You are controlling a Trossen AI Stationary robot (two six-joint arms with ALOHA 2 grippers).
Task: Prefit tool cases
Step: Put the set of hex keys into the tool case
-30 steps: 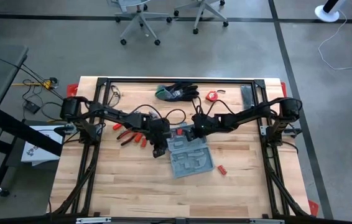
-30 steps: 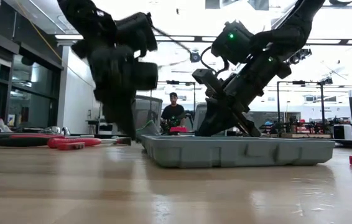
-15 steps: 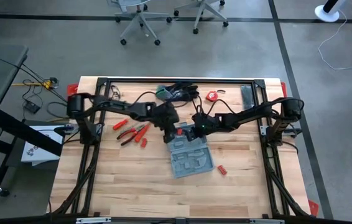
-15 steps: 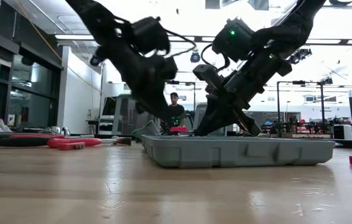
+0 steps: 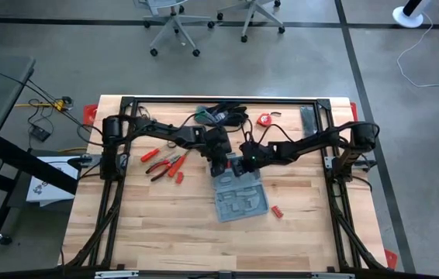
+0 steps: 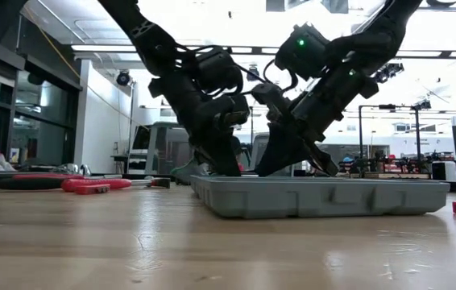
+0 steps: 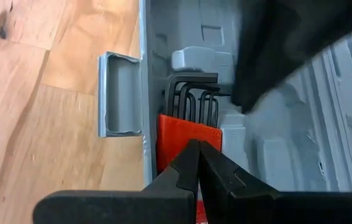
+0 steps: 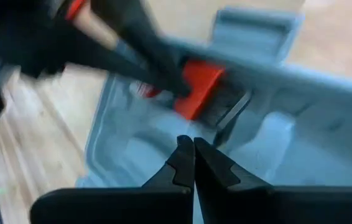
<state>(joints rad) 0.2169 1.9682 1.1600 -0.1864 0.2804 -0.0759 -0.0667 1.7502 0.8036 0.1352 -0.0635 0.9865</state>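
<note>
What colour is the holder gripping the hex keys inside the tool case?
Red-orange. The hex key holder shows best in the left wrist view, seated in the grey-blue tool case.

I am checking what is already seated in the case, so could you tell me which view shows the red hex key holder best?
The left wrist view: the red hex key holder sits sharp in the tool case, black keys fanned above it. The right wrist view shows it blurred; the high view only a speck; the low view hides it behind the case wall.
</note>
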